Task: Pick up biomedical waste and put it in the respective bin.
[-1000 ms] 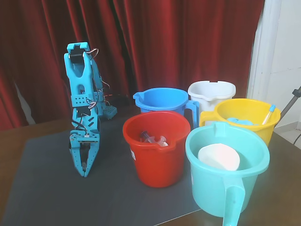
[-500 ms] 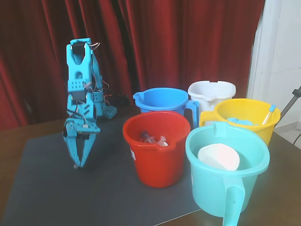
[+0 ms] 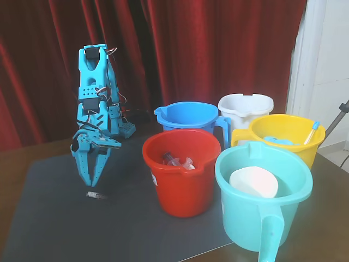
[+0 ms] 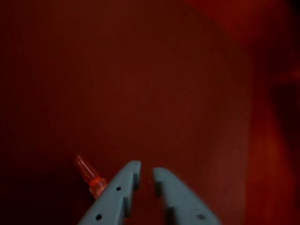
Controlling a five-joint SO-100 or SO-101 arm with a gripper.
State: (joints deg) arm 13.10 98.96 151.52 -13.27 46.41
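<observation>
In the fixed view, the blue arm stands at the left of the dark mat [image 3: 49, 218], folded so that its gripper [image 3: 91, 185] points down toward the mat, raised clear of it. The vial [image 3: 95, 194] lies flat on the mat just below and slightly right of the fingertips, not touching them. The two fingers look nearly together with nothing between them. To the right stand five buckets: a red bucket [image 3: 182, 188] nearest the arm with small clear items inside, a blue bucket [image 3: 188, 117] behind it, a white bucket [image 3: 245, 105] farther right, a yellow bucket [image 3: 286, 136] with a dropper-like item leaning on its far rim, and a teal bucket [image 3: 262, 210] nearest the camera with a white object in it. In the wrist view, tinted deep red, the gripper [image 4: 144, 171] enters from the bottom edge, its fingers parted by only a narrow gap and holding nothing. The vial [image 4: 89, 175] lies just left of the left finger, tilted, its lower end hidden behind that finger.
</observation>
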